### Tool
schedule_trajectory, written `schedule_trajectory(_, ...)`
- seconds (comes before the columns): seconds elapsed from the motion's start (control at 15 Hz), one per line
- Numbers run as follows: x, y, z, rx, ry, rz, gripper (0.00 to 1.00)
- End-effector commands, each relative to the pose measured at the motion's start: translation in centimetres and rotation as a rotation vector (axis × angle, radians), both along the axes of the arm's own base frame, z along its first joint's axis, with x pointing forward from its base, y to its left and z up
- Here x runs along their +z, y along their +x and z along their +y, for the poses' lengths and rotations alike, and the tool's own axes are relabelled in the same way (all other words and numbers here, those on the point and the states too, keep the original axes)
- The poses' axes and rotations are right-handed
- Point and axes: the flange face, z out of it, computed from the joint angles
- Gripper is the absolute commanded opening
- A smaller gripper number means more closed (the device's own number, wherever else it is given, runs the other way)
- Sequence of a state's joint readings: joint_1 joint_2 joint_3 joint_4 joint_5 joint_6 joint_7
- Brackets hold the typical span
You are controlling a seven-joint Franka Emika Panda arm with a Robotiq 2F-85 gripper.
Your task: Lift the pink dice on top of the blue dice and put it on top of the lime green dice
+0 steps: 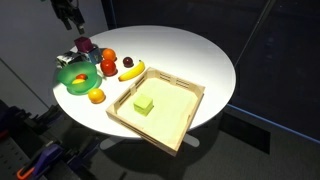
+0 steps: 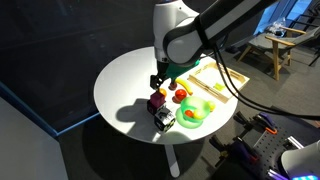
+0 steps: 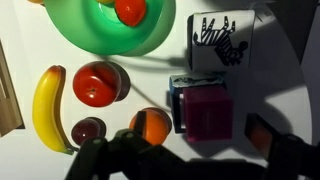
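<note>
The pink dice (image 3: 207,110) sits on top of the blue dice (image 3: 176,102), of which only a thin edge shows in the wrist view. The stack stands beside the green bowl in both exterior views (image 1: 84,46) (image 2: 155,102). The lime green dice (image 1: 144,103) lies inside the wooden tray (image 1: 190,112). My gripper (image 3: 200,146) is open and empty, and it hangs above the pink dice with a finger on each side. It also shows in both exterior views (image 1: 68,16) (image 2: 158,82).
A black-and-white patterned cube (image 3: 220,40) stands next to the stack. The green bowl (image 3: 95,35) holds fruit. A banana (image 3: 48,105), a red fruit (image 3: 100,83), an orange (image 3: 150,125) and a dark plum (image 3: 88,130) lie close by. The round table's edge (image 1: 225,60) lies beyond the tray.
</note>
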State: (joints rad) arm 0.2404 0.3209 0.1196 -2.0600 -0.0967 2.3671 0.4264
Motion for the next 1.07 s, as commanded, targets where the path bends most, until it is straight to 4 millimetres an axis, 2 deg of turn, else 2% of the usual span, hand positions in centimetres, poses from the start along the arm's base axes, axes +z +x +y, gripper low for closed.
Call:
schedule_trajectory(0.0,-0.5,0.6,0.4,0.011,-0.003,-0.028,1.00)
schedule_trajectory(1.0,-5.3,1.8,0.5,0.010,-0.003,-0.016,1.00)
